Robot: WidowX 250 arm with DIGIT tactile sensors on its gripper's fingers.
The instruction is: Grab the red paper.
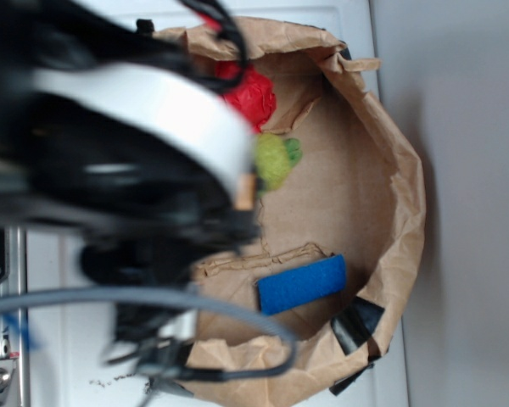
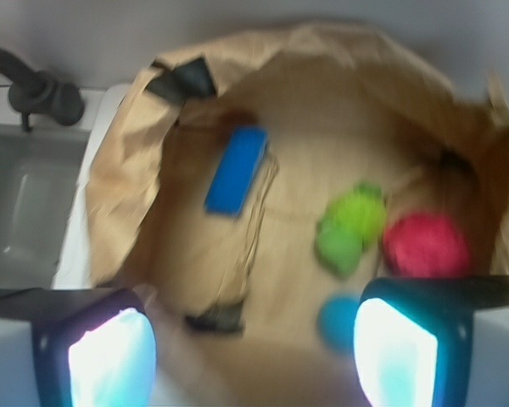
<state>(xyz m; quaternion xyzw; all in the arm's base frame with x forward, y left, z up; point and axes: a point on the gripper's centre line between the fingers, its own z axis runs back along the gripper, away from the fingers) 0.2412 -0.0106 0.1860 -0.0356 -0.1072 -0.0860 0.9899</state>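
Brown paper bag (image 1: 390, 195), crumpled and folded open like a bowl, is taken as the landmark; everything of interest is seen inside it. Red paper (image 1: 253, 95) is lodged against the bag's inner wall, and in the exterior view much of it is covered by the blurred black and white arm (image 1: 127, 144), so only part of its creased surface is shown. In the wrist view the red paper (image 2: 425, 244) is seen whole but smeared by blur, near the bag's wall on one side. A fuzzy green plush toy (image 1: 276, 159) is set just beside the red paper, toward the bag's middle; whether the two touch cannot be told. A flat blue rectangular block (image 1: 302, 284) is laid on the bag's floor, well apart from the red paper, near a dark patch (image 1: 356, 326) on the bag's rim. A teal-blue ball (image 2: 338, 322) is made out only in the wrist view, partly cut off by one finger. The gripper (image 2: 254, 348) is held above the bag's floor with its fingers (image 2: 110, 360) spread wide apart and nothing between them. A grey sink (image 2: 21, 203) and a dark tap (image 2: 34, 89) are glimpsed outside the bag.
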